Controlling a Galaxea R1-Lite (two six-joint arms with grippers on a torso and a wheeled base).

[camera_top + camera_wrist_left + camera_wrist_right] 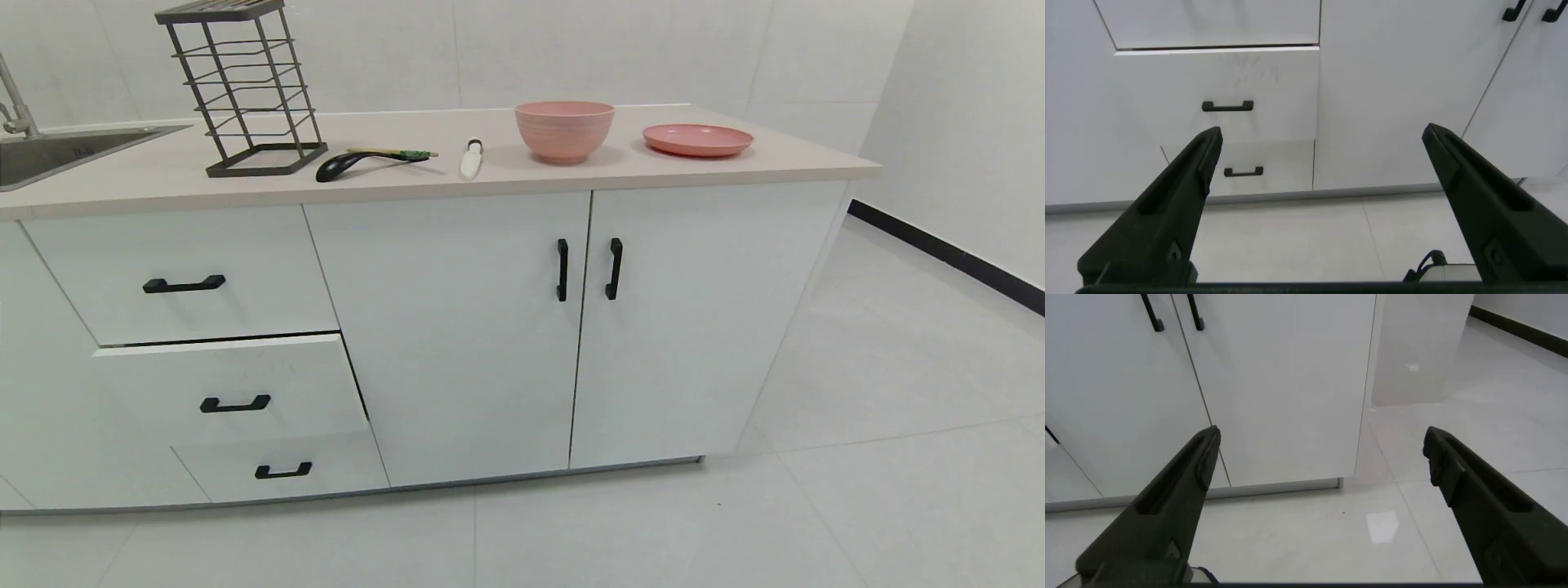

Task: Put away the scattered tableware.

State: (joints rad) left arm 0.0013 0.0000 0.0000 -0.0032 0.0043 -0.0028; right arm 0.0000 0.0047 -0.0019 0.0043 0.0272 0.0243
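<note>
Beige laminate tops the table (163, 175), which runs along a white tiled wall. A steel sink (49, 155) is let into its far left end. Beside the sink stands a black wire rack (265, 159). Just right of the rack's foot lies a black spoon (343, 166), with chopsticks (400, 152) right behind its handle. A white utensil (471, 158) lies a little farther right, near the front edge. Next come a pink bowl (563, 129), upright, and a pink plate (696, 139), near the right end and apart from each other.

Below are white fronts with black handles: three drawers on the left and two doors (457, 327) on the right. The middle drawer (233, 384) stands slightly out from the others.

Pale grey floor (898, 408) spreads wide before and to the right of the table, up to a wall with a black skirting (947, 257).

Held well above the height of the table top, the left gripper (1323, 135) has its fingers spread wide, holding nothing. The right gripper (1323, 434), about as high, is likewise spread and bare.
</note>
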